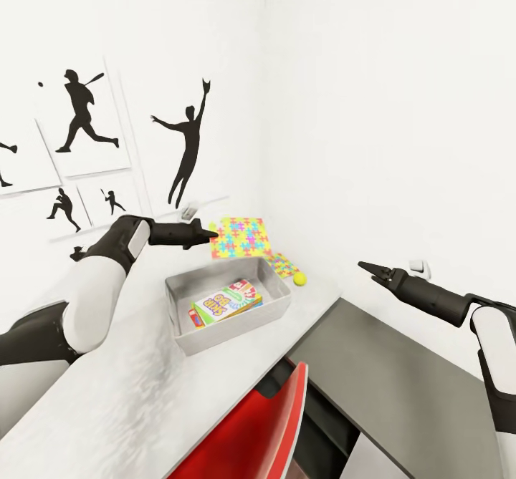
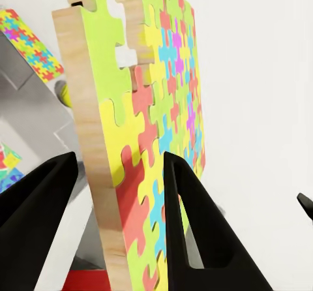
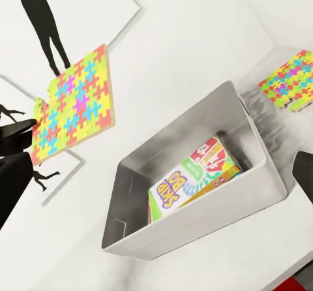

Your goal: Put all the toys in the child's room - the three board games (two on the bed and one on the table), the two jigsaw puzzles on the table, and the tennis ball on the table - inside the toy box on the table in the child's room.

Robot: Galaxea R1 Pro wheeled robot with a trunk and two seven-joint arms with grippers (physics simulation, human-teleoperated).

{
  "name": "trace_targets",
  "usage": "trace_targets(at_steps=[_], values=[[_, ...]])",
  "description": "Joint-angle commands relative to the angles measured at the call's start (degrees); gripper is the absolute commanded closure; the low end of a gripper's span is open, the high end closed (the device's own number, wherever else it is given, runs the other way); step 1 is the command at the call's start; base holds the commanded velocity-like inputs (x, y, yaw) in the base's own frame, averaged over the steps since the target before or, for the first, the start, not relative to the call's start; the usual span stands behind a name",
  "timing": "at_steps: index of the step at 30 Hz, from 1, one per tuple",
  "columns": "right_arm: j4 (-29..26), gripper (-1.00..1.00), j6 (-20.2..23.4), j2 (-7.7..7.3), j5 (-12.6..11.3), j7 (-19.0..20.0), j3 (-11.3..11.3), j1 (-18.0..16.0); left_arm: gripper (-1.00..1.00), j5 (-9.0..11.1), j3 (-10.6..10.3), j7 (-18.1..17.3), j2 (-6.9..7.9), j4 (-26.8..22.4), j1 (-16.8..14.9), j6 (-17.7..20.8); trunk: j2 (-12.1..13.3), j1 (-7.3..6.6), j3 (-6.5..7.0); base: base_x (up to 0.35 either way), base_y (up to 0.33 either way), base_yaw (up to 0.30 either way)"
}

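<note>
My left gripper point(image 1: 209, 234) is shut on the edge of a jigsaw puzzle point(image 1: 241, 238), holding it upright in the air just beyond the toy box point(image 1: 279, 306). In the left wrist view that puzzle point(image 2: 156, 121) stands between the two black fingers point(image 2: 195, 232). The grey toy box point(image 3: 261, 173) holds board games, with a "SKIP-BO" box point(image 1: 228, 298) on top. A second jigsaw puzzle point(image 1: 282, 262) lies flat by the wall, and the tennis ball point(image 1: 299, 278) rests beside it. My right gripper point(image 1: 373, 270) hovers open and empty to the right of the table point(image 1: 107, 407).
A red chair point(image 1: 251, 429) stands at the table's front edge. A lower dark-grey-topped cabinet point(image 1: 401, 386) sits under my right arm. Black sports-silhouette prints point(image 1: 86, 114) hang on the white wall behind the table, which ends in a corner.
</note>
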Motion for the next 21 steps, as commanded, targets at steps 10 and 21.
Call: trace_targets(at_steps=[10, 21], values=[[-0.67, -1.0, 0.24, -0.09, 0.54, 1.08, -0.17, -0.03, 1.0, -0.38, 0.33, 6.14, -0.2, 0.19, 0.29, -2.37, -0.14, 0.04, -0.14, 0.0, 0.0, 0.0], [-2.31, -1.0, 0.24, -1.28, -0.01, 1.31, -1.7, 1.49, 1.0, -0.14, 0.34, 11.83, -0.04, 4.72, 1.07, -8.71, -0.14, 0.04, -0.6, 0.0, 0.0, 0.0]])
